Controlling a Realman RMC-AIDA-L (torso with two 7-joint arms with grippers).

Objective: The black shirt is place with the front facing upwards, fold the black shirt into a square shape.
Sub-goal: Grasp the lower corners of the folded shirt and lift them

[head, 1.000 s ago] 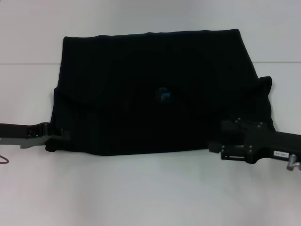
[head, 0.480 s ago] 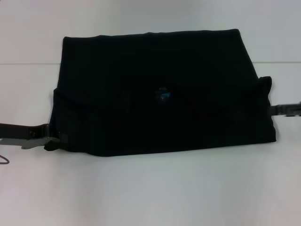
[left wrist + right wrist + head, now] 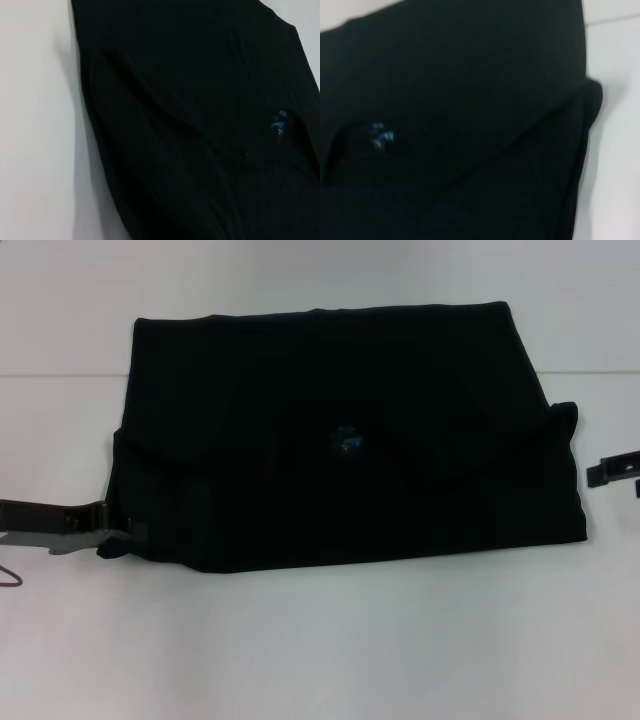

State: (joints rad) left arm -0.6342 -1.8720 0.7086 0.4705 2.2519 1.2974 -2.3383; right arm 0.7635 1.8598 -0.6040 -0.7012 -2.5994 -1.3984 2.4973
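The black shirt (image 3: 340,390) lies folded into a wide rectangle on the white table (image 3: 320,640), its small blue-green neck label (image 3: 348,440) showing near the middle. No lettering shows. My left gripper (image 3: 118,533) sits low on the table at the shirt's near left corner, touching its edge. Only the tip of my right gripper (image 3: 612,469) shows at the right border, apart from the shirt's right edge. The left wrist view is filled by the shirt (image 3: 190,130) with its label (image 3: 278,122). In the right wrist view the shirt (image 3: 470,90) and label (image 3: 381,135) also show.
A seam line (image 3: 60,376) crosses the table behind the shirt's far part. A thin dark cable loop (image 3: 8,578) lies by the left border. White table surface surrounds the shirt on all sides.
My right arm has pulled back from over the shirt's near right corner to the right border. The left gripper has barely moved. The shirt lies unchanged.
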